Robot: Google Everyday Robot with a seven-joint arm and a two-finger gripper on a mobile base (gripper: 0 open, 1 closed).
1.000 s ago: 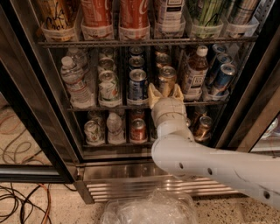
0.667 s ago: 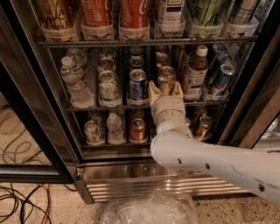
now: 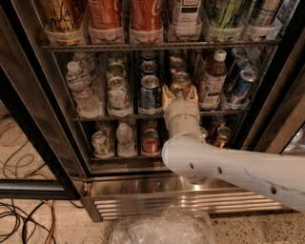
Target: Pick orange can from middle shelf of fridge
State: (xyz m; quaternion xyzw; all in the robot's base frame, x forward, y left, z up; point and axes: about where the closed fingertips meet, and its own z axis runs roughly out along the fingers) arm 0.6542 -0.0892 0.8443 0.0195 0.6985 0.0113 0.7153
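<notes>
The orange can (image 3: 181,82) stands at the front of the middle shelf (image 3: 95,117) of the fridge (image 3: 143,187), between a blue-and-silver can (image 3: 150,93) and a brown juice bottle (image 3: 213,78). More orange cans line up behind it. My gripper (image 3: 180,94) reaches into the fridge on a white arm (image 3: 228,164). It is open, with one pale finger (image 3: 166,96) on the can's left and the other on its right, close around the can's lower half. The can stands upright on the rack.
A water bottle (image 3: 81,88) and a green-and-white can (image 3: 117,95) stand at the shelf's left, tilted blue cans (image 3: 243,83) at its right. Red cola cans (image 3: 106,14) are on the rack above, a red can (image 3: 151,141) below. A black door frame (image 3: 33,124) is on the left; cables (image 3: 24,214) and a plastic bag (image 3: 162,228) lie on the floor.
The gripper has edged slightly further into the shelf, so its fingers sit closer around the orange can. The can has not moved.
</notes>
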